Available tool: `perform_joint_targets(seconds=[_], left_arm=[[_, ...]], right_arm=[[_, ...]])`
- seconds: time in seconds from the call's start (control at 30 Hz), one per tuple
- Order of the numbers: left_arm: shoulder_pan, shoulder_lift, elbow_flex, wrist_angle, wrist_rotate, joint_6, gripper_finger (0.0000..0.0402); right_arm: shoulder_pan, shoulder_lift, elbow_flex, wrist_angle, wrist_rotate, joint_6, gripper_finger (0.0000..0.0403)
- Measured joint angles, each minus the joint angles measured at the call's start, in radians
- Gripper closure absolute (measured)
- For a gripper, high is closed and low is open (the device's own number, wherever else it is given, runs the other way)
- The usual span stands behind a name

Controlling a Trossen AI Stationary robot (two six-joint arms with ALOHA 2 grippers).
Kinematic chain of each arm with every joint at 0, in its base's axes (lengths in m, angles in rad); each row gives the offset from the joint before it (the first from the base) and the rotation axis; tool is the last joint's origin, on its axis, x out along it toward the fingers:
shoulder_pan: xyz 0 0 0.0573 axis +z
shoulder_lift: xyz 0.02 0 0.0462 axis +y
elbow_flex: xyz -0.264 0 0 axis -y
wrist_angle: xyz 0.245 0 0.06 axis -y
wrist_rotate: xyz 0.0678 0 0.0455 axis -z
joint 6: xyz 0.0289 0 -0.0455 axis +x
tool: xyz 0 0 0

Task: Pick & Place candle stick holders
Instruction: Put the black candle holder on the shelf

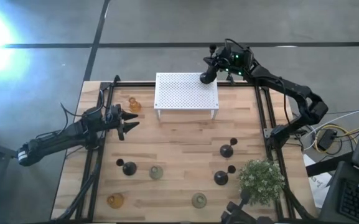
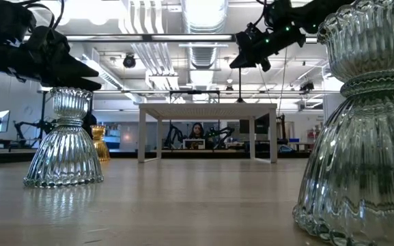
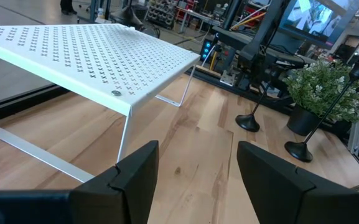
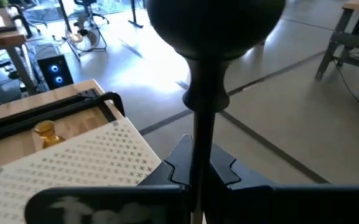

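My right gripper [image 1: 215, 67] is shut on a black candle stick holder [image 1: 207, 77] above the far right corner of the white perforated rack [image 1: 186, 92]. My left gripper [image 1: 131, 122] is open and empty, above the table left of the rack; its fingers also show in its wrist view [image 3: 198, 174]. An amber holder [image 1: 134, 104] stands on the table by the rack's left end. Three black holders [image 1: 129, 168], [image 1: 227, 150], [image 1: 221, 178], two pale green ones [image 1: 156, 172], [image 1: 198, 200] and a second amber one [image 1: 115, 200] stand on their bases on the near half of the table. My right gripper pinches the black holder's thin stem [image 4: 199, 143] between its two fingers. The stem stands upright across the fingers, and the round base [image 4: 216, 25] lies below them. The fingers slant down toward the rack [image 2: 251, 51]. The holder is upright, its base down at the rack's top.
A bushy green plant [image 1: 261, 180] stands at the near right corner. Black rails [image 1: 263, 118] run along the table's left and right sides. In the low view the two pale green holders [image 2: 63, 137], [image 2: 364, 130] stand close to the camera. A person [image 2: 197, 130] shows far behind the table.
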Motion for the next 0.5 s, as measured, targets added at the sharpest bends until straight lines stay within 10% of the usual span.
perform_joint_targets(seconds=[0.5], left_arm=[[0.0,0.0,0.0,0.0,0.0,0.0,0.0179]], right_arm=[[-0.035,0.0,-0.061,0.064,-0.014,0.025,0.0395]])
